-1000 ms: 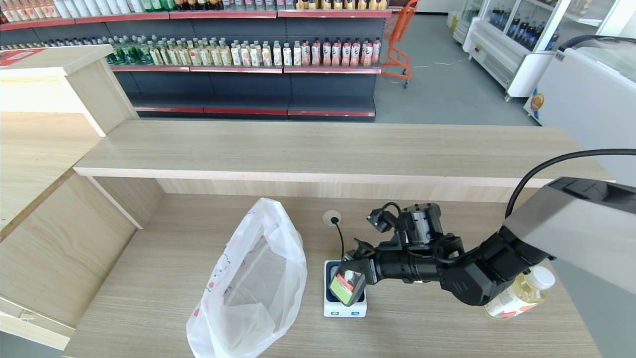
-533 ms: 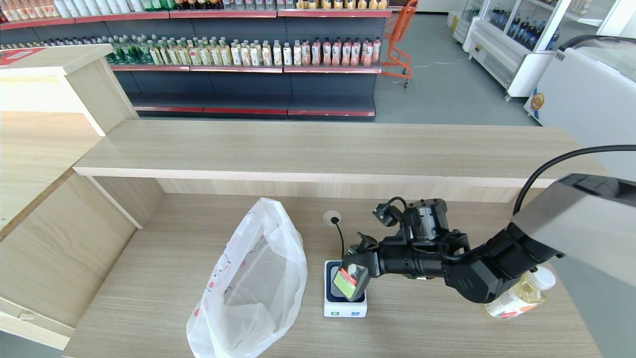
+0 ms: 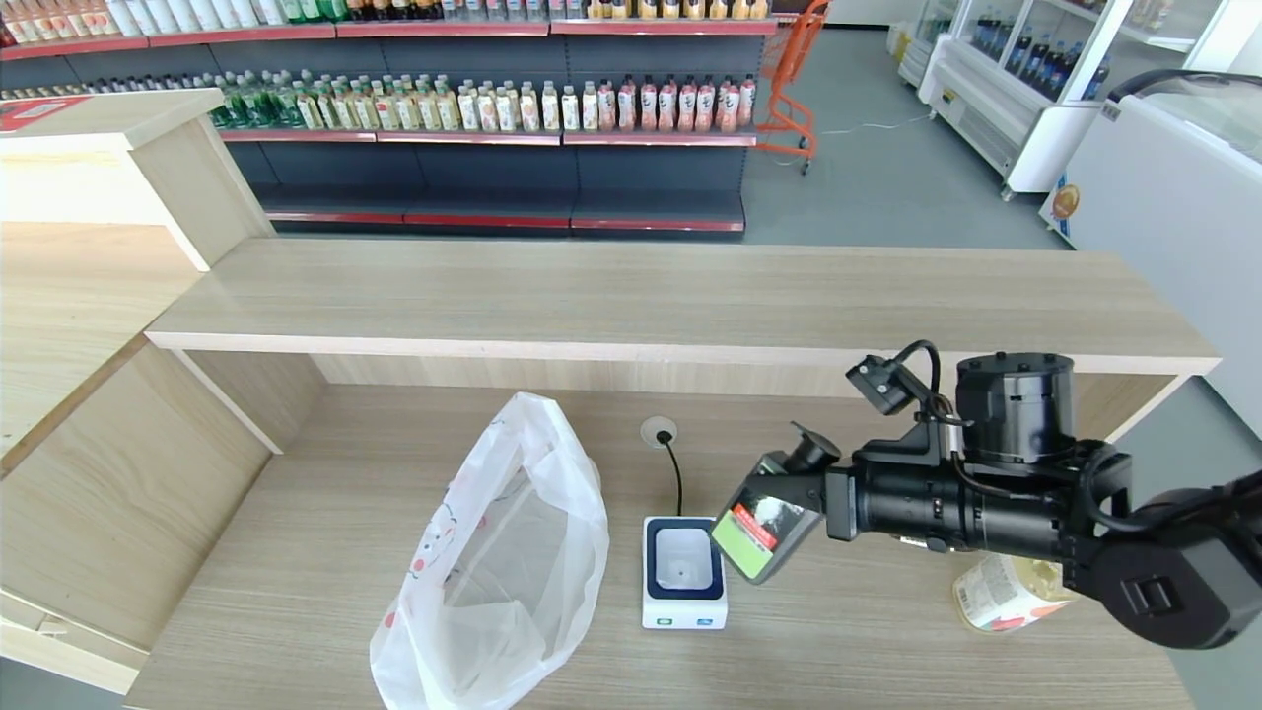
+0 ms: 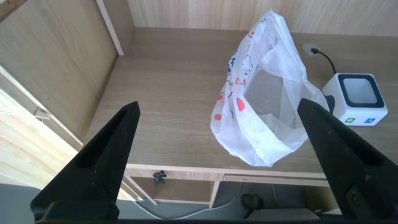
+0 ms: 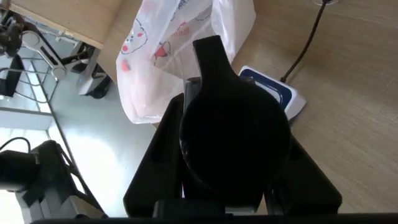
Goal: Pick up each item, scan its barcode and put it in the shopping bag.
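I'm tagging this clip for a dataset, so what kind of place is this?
Most likely a small supermarket's checkout: shelves of bottled drinks behind, glass-door fridges, and a barcode scanner beside a shopping bag on the wooden counter.

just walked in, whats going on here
It's a checkout run. The right end effector grips a small green-and-red-labelled pack, held in the air just right of the scanner on the counter. The white shopping bag stands open on the scanner's other side. A bottle waits on the counter, partly behind the right arm. The left end effector hangs open, facing the bag.
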You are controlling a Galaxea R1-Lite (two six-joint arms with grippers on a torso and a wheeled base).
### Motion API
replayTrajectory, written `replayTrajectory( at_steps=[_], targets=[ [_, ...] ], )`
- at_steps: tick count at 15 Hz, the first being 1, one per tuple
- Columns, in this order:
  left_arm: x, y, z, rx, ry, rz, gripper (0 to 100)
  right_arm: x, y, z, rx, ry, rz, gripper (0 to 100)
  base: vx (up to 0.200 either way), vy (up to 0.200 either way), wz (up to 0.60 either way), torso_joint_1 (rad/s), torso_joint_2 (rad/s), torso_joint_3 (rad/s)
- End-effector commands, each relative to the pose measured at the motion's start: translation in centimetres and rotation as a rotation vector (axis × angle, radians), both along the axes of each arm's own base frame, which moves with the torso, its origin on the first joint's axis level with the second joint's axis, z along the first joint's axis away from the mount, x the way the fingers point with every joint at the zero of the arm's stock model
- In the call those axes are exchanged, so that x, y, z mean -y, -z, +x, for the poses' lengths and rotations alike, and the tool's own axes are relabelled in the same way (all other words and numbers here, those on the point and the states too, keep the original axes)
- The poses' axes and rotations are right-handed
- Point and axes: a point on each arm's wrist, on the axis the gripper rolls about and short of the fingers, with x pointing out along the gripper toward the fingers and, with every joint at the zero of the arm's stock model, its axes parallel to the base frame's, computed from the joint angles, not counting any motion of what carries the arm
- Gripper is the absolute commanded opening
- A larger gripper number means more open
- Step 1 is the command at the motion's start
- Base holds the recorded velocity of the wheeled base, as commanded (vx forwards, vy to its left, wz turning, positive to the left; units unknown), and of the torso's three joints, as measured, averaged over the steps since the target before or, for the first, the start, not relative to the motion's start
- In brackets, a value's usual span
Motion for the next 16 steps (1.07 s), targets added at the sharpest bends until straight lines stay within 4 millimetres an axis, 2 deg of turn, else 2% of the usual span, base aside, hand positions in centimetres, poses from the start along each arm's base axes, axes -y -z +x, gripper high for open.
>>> replayTrajectory(
  at_steps=[1,11,16],
  targets=[
    [0.0,0.0,0.0,0.001,-0.001,0.0,100,1.19,-1.25,-2.12,0.054,-0.004,-0.001,0,0.0,0.0,0.0,0.0,0.0,0.0],
    [0.0,0.0,0.0,0.0,-0.001,-0.002,100,1.56,-1.18,-1.71,0.052,0.014,-0.004,0,0.0,0.0,0.0,0.0,0.0,0.0],
    [0.0,0.0,0.0,0.0,-0.001,-0.002,100,1.37,-1.32,-1.49,0.032,0.021,0.017,0,0.0,0.2,0.0,-0.001,0.0,0.003]
  ],
)
